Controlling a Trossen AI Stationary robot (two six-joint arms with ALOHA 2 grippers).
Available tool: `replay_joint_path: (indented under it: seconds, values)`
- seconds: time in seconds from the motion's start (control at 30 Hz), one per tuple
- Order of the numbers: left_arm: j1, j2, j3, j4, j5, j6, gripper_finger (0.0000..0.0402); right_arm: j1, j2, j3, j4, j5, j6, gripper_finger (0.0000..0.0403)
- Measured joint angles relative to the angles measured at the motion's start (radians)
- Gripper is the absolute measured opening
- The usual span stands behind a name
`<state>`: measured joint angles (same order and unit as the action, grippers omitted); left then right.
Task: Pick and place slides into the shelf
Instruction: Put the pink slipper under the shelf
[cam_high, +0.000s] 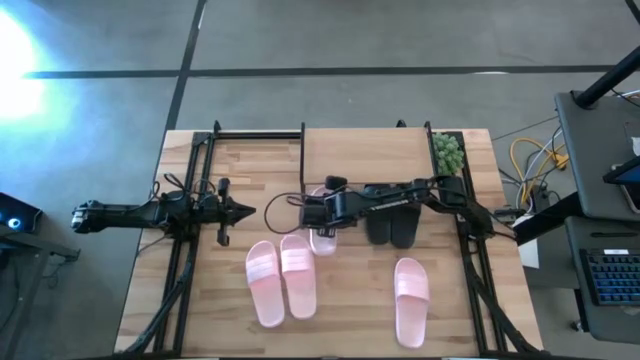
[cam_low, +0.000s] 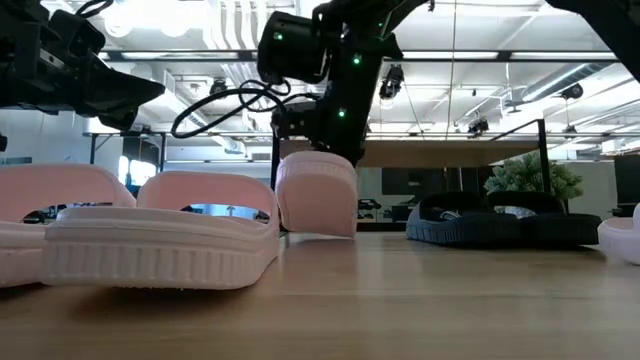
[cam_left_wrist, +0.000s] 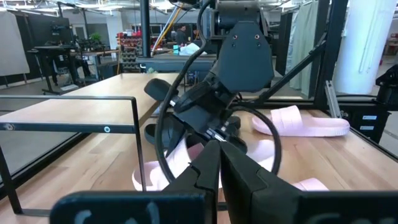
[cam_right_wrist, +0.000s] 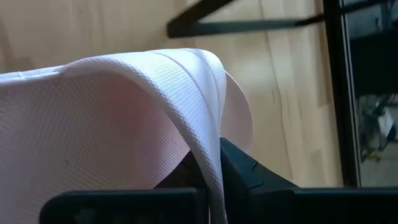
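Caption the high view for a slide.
Right gripper shut on a pink slide at mid-table; left gripper waits shut, with three pink slides and two black slides on the table.

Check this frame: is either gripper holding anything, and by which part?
The right gripper is shut on a pink slide, pinching its strap edge. The left gripper holds nothing.

Overhead down, low level, wrists close.

A green plant sits at the wooden table's far right corner.
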<state>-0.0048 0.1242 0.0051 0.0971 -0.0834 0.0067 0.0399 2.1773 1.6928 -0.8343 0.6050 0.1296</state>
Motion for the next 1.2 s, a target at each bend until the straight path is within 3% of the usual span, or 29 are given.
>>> replay_joint_path:
  seconds: [0.3, 0.63, 0.77, 0.97, 1.2]
  values:
    - [0.000, 0.000, 0.000, -0.001, 0.000, 0.000, 0.0000, -0.025, 0.000, 0.003, 0.006, 0.006, 0.113, 0.0018]
    - [0.000, 0.000, 0.000, 0.000, 0.000, 0.000, 0.0000, -0.033, 0.000, 0.005, 0.002, -0.010, 0.115, 0.0121]
    - [0.000, 0.000, 0.000, 0.000, 0.000, 0.000, 0.0000, -0.015, 0.000, 0.043, -0.012, -0.062, 0.171, 0.0148]
    - [0.000, 0.000, 0.000, 0.000, 0.000, 0.000, 0.0000, 0.016, -0.002, 0.164, -0.152, -0.175, 0.248, 0.0166]
    - [0.000, 0.000, 0.000, 0.000, 0.000, 0.000, 0.0000, 0.105, -0.004, 0.347, -0.533, -0.197, 0.343, 0.0159]
